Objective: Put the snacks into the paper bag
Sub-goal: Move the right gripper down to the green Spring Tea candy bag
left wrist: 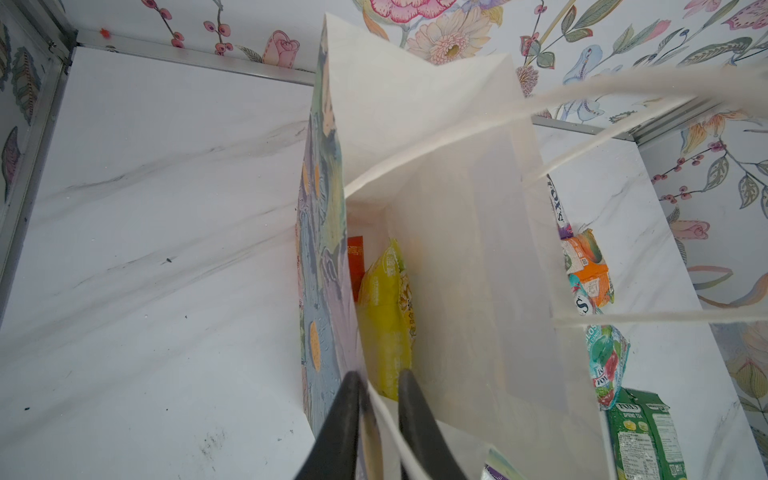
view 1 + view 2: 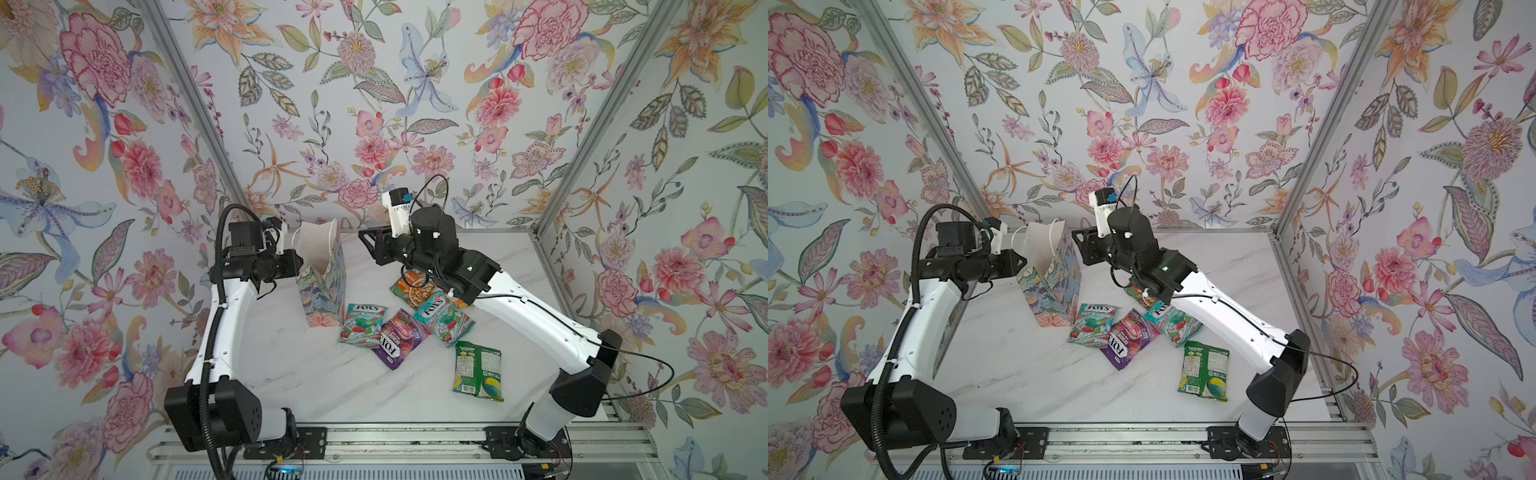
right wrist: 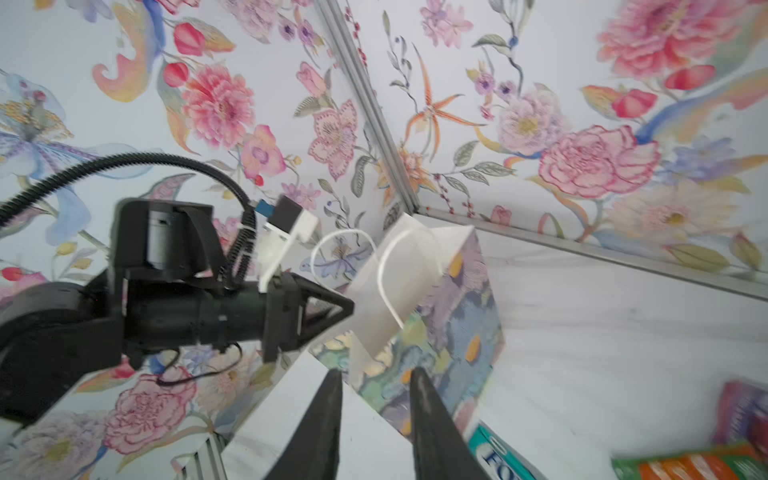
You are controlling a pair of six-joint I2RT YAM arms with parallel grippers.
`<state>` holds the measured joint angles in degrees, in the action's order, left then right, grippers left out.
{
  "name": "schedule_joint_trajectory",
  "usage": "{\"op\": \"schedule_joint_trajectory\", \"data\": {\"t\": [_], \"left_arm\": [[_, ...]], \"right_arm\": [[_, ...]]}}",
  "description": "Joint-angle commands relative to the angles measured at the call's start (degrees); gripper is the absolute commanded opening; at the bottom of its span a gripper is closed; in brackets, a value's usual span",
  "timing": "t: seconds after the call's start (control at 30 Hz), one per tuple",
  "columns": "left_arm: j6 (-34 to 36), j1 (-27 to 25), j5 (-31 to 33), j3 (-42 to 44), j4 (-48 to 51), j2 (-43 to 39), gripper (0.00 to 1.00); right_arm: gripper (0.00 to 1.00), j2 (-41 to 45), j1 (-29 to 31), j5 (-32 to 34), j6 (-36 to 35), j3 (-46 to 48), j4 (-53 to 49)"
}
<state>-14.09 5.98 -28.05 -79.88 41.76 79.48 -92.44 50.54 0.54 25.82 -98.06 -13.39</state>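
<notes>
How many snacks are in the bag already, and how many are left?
Done: at least a yellow packet and an orange-red packet lie inside the paper bag.
In hand: nothing; the left gripper is part open around the bag's wall. The right gripper is open and empty beside it.
Left: at least six on the table: a teal packet, a second teal packet, a purple packet, a second purple packet, an orange packet and a green packet.

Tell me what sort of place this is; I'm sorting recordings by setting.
Likely a robot test cell, not a home: aluminium posts frame floral wall panels around a marble-look tabletop, and a metal rail runs along its front.
</notes>
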Motion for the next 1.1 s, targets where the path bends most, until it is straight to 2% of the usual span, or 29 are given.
{"op": "schedule_joint_trajectory", "data": {"t": [0.0,0.23,0.37,0.5,0.73,1.07], "left_arm": [[0.51,-0.35,-0.15,0.82,-0.15,-1.11,0.19],[0.05,-0.35,-0.14,1.47,-0.97,-1.46,0.19],[0.56,-0.41,-0.19,0.79,-0.19,-1.17,0.19],[0.23,-0.37,0.30,1.53,-1.36,-1.61,0.19],[0.31,-0.40,-0.45,2.53,-1.62,-1.69,0.20],[-0.23,-0.36,-1.02,3.82,-2.94,-2.22,0.20]], "right_arm": [[0.31,5.51,-3.54,0.80,4.09,12.33,3.14],[0.31,20.79,-11.27,1.39,10.41,37.55,-1.75],[0.32,27.98,-15.06,4.53,12.97,45.00,-11.41],[0.43,33.90,-17.70,9.21,15.94,51.18,-21.84],[0.68,41.92,-20.21,9.09,22.28,60.84,-29.53],[0.81,46.41,-21.92,9.10,26.47,68.60,-32.70]]}}
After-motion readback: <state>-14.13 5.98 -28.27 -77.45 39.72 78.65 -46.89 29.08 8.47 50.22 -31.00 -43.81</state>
